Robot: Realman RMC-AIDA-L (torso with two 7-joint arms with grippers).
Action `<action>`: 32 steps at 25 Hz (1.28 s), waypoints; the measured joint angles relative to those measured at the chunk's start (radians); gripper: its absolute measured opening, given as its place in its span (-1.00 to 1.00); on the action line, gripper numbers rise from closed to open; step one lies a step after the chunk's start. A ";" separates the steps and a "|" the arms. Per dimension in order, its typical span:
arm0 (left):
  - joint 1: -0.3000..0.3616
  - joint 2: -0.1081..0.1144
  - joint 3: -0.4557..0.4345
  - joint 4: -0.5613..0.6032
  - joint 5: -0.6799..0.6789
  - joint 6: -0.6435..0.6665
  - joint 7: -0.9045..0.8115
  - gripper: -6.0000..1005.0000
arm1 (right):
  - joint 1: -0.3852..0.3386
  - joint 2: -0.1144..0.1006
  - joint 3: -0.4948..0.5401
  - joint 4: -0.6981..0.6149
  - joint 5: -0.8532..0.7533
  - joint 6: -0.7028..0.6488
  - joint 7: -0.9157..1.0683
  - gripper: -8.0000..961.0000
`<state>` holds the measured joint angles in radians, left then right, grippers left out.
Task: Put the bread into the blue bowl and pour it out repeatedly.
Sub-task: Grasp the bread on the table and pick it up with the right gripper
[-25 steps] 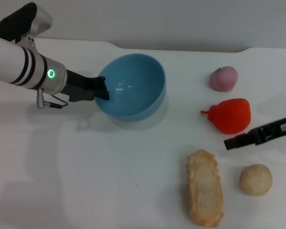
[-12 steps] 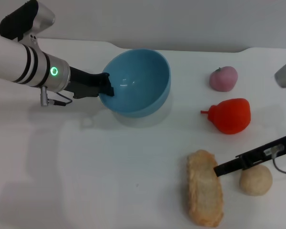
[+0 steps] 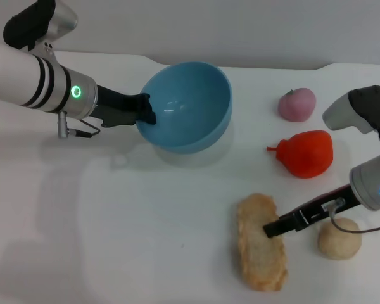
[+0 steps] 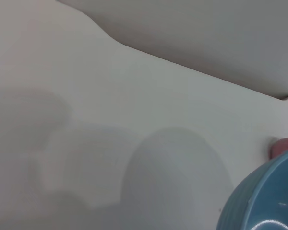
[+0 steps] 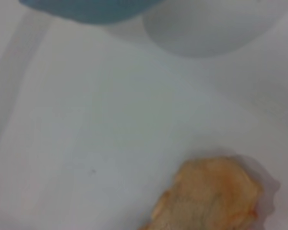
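The blue bowl (image 3: 190,104) is at the back centre, tilted with its opening facing the back left. My left gripper (image 3: 147,116) is shut on the bowl's left rim. Part of the bowl shows in the left wrist view (image 4: 264,203) and in the right wrist view (image 5: 86,9). The bread (image 3: 256,259), a long golden-tan loaf, lies on the white table at the front right. My right gripper (image 3: 271,228) reaches in from the right and its tip lies on the loaf's upper half. One end of the loaf shows in the right wrist view (image 5: 206,196).
A small round beige ball (image 3: 339,239) lies just right of the bread, under my right arm. A red pear-shaped fruit (image 3: 307,153) and a pink round fruit (image 3: 296,104) lie at the right. The white table (image 3: 145,221) has a curved back edge.
My right gripper has swung in from the right and down onto the bread, and the loaf has shifted left. My left gripper has moved the bowl up and to the right.
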<state>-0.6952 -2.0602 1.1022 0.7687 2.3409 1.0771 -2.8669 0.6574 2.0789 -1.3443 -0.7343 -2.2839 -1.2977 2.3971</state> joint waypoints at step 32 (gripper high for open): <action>-0.004 0.001 -0.001 -0.007 -0.010 -0.009 -0.005 -0.99 | -0.020 -0.010 -0.090 0.048 0.205 0.114 -0.103 -0.40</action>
<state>-0.6997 -2.0592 1.1013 0.7619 2.3313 1.0678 -2.8722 0.6374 2.0691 -1.4346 -0.6867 -2.0787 -1.1841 2.2938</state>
